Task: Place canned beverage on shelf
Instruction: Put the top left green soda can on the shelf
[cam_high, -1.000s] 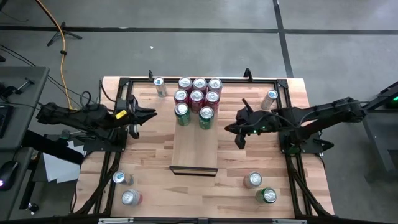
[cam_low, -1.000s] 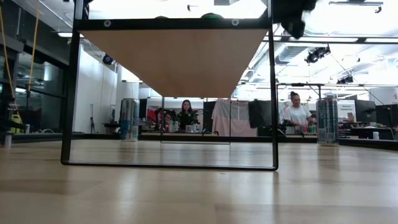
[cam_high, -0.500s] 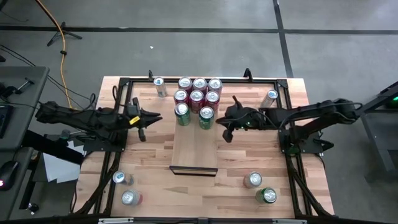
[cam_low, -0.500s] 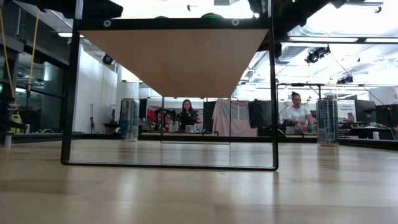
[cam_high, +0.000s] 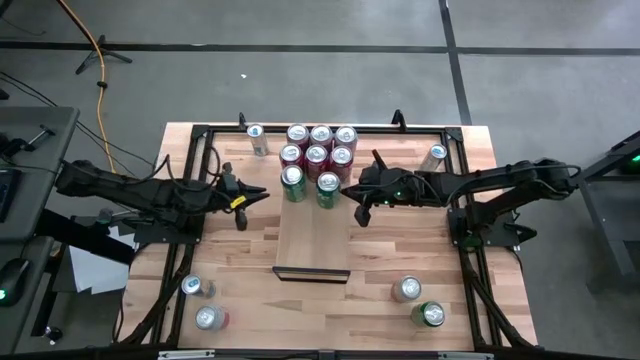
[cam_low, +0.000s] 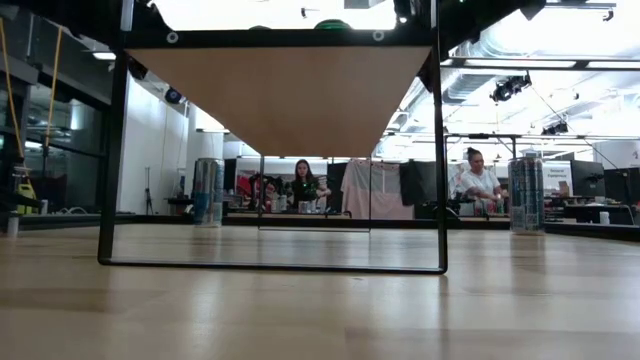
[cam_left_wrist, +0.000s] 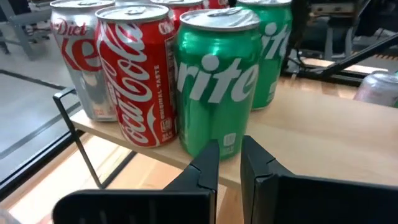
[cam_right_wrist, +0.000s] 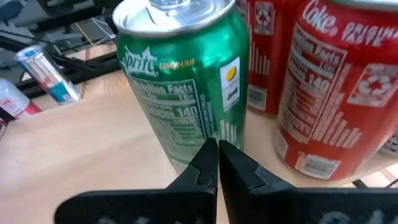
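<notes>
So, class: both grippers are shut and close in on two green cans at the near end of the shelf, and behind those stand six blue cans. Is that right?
Not quite. In the high view, the six cans behind the two green cans on the shelf are red, not blue. The rest holds: left gripper and right gripper are both shut.

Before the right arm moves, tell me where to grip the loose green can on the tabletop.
Take the green can across its round side wall, about mid-height, probably coming down from above: it stands upright, lid up, with open space overhead. A silver can stands close beside it, so set the fingers on the flanks not facing it.
</notes>
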